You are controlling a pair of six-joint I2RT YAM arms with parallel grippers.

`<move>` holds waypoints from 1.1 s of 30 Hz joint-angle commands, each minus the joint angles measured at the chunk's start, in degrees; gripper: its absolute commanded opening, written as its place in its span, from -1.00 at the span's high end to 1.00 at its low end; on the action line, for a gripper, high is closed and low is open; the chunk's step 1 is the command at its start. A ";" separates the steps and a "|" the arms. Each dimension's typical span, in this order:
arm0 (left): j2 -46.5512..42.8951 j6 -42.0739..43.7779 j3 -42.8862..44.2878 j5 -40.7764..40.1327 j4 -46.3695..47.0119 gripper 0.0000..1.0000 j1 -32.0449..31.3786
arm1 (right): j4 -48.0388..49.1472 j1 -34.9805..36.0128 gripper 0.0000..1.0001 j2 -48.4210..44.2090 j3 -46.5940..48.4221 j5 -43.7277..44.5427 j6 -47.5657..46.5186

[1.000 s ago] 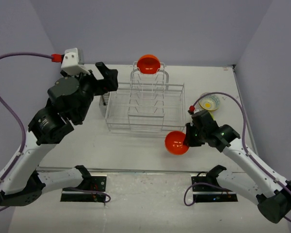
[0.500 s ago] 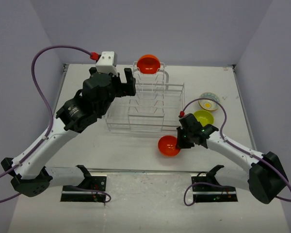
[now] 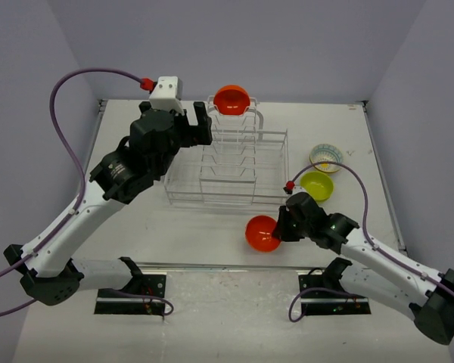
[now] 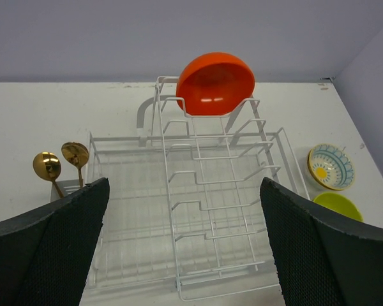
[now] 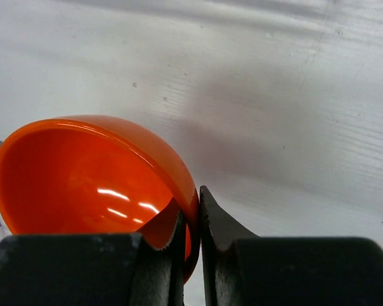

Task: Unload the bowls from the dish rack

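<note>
While a bowl's wall is too thin and curved to be taken any other way, my right pincer (image 5: 191, 197) holds the orange bowl (image 5: 83, 172) by its rim, one finger inside and one outside, closed narrow on the wall. The bowl hangs tilted, its hollow turned sideways, low over the table (image 3: 174, 219) in front of the rack (image 3: 227, 162) and apart from it. Whether its base touches the table I cannot tell. To my right lie the green bowl (image 3: 316, 185) and, beyond it, the patterned bowl (image 3: 326, 157), both upright on the table beside the rack. That is the likely set-down area, since it is within this arm's reach.

My left pincer (image 4: 184, 185) is spread wide and holds nothing, raised over the rack's near left side and facing along the dividers. It looks toward the far bowl (image 4: 215, 84), also orange, which stands on edge between the loops at the rack's far end. That bowl is, I judge, the next to lift out. Two gold spoons (image 4: 60, 162) stand at the rack's left and are not part of the job.
</note>
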 commanded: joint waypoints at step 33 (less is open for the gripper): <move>10.94 19.31 10.64 2.42 -1.80 -1.00 3.83 | -18.26 3.03 -0.22 -9.97 11.53 6.77 4.62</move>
